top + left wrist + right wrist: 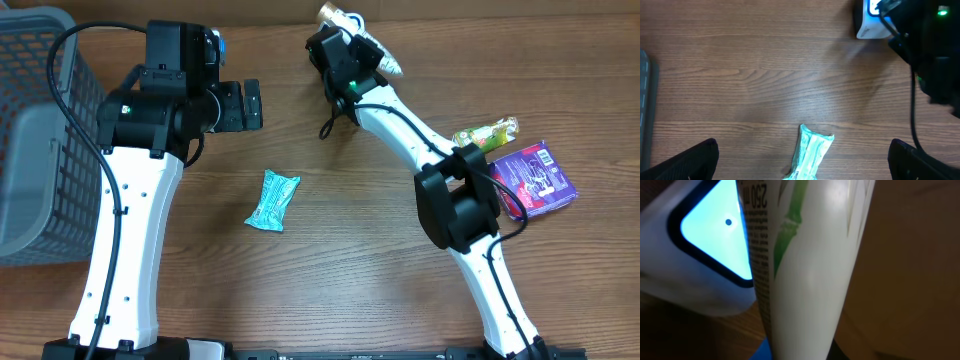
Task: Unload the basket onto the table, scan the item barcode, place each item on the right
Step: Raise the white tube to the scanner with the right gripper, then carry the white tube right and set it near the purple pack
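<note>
Mid-field, a teal packet [273,200] lies flat on the surface [330,280]. To the right lie a purple box [535,177] and a green packet [487,132]; a grey basket [40,150] stands at the left edge. The left tool [252,104] hangs above the surface, released, jaws wide. At the far edge, the right tool [362,45] is clenched on the white bottle [805,280]. The bottle's printed side sits just beside the lit window of the scanner [710,245].

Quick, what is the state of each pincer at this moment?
Left pincer: open, holding nothing.
Right pincer: closed on a white bottle, next to the lit scanner.
</note>
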`<state>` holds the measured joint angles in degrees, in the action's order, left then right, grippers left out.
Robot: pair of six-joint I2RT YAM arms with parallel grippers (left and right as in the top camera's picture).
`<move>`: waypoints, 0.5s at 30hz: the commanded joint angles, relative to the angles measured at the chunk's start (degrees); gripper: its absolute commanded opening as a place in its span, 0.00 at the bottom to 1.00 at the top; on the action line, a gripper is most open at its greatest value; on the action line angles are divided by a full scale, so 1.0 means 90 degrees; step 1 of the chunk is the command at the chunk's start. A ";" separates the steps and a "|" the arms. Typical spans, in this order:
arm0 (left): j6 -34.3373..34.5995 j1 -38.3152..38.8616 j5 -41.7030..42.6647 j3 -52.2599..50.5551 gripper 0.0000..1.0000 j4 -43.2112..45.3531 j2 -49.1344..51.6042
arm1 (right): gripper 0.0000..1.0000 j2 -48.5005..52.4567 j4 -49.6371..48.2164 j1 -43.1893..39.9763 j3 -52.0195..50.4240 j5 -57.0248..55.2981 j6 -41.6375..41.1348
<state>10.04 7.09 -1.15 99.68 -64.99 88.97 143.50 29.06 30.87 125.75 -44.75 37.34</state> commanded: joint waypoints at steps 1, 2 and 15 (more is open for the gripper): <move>-0.0141 0.0007 -0.0041 -0.0024 1.00 0.0007 0.0068 | 0.04 -0.1647 0.0712 -0.0083 0.0107 0.0423 -0.2552; -0.0141 0.0007 -0.0039 -0.0024 1.00 0.0007 0.0068 | 0.04 -0.1853 0.1061 -0.0153 0.0107 0.0806 -0.3162; -0.0141 0.0007 -0.0041 -0.0024 1.00 0.0007 0.0068 | 0.04 -0.2132 0.3755 -0.2618 -0.0420 0.4585 -0.9916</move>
<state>10.04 7.09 -1.15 99.68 -64.95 88.97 121.82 63.33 9.76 124.97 -11.07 -37.52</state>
